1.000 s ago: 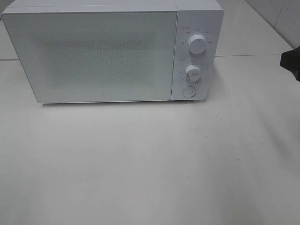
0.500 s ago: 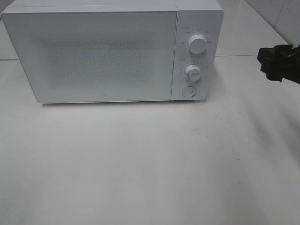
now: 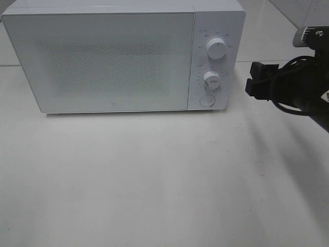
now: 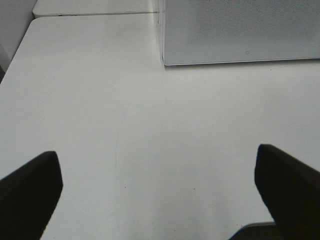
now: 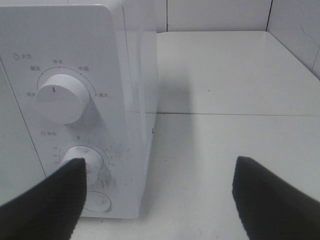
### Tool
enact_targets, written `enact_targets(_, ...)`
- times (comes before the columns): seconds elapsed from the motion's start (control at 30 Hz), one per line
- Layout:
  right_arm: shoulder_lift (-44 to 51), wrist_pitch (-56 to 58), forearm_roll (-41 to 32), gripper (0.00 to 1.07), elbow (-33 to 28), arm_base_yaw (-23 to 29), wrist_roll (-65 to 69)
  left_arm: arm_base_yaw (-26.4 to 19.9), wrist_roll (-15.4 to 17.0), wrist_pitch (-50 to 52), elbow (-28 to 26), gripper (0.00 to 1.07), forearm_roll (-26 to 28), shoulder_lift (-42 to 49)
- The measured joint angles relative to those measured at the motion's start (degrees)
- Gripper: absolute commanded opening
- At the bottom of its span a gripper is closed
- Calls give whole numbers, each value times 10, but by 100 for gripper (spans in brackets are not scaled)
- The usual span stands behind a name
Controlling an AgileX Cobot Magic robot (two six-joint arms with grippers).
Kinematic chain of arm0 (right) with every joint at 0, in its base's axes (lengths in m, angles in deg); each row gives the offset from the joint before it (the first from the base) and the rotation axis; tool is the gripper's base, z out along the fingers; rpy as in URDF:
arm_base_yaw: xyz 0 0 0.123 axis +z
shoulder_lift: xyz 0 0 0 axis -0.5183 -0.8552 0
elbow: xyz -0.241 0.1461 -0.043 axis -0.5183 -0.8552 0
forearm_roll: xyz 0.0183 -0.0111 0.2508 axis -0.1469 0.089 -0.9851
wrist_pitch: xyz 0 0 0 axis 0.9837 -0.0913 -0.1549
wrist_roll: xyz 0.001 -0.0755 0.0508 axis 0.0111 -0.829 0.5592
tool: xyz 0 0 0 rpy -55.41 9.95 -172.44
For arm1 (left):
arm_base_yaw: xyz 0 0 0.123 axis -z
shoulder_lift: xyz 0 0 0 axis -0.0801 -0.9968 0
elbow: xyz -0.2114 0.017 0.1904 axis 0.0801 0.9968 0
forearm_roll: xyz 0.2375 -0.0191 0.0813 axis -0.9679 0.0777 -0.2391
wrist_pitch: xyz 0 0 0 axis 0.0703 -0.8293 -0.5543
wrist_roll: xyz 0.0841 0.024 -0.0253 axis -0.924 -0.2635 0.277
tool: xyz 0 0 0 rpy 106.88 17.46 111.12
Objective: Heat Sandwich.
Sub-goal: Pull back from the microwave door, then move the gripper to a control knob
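white box microwave [image 3: 103, 62] stood shut; sandwich was not in view. black right gripper [image 3: 253, 78] hung wide at 3 o'clock of lower round dial [image 3: 211, 80]; left gripper [image 4: 160, 190] wide too. judged: reaching controls, next centring on dial.

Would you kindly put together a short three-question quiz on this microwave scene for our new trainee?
1. True or false: the door of the microwave stands open.
2. How many round knobs sit above the button on the front panel? A) one B) two C) four
3. Fill in: the right gripper, beside the panel, has its jaws ____.
Key: 1 false; 2 B; 3 open.
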Motion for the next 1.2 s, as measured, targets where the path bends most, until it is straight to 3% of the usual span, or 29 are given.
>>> enact_targets(0.5, -123, -132, -97, 76, 26, 124, 1, 0, 0, 0, 0, 98, 0, 0)
enact_targets(1.2, -235, -135, -119, 76, 138, 150, 1, 0, 0, 0, 0, 98, 0, 0)
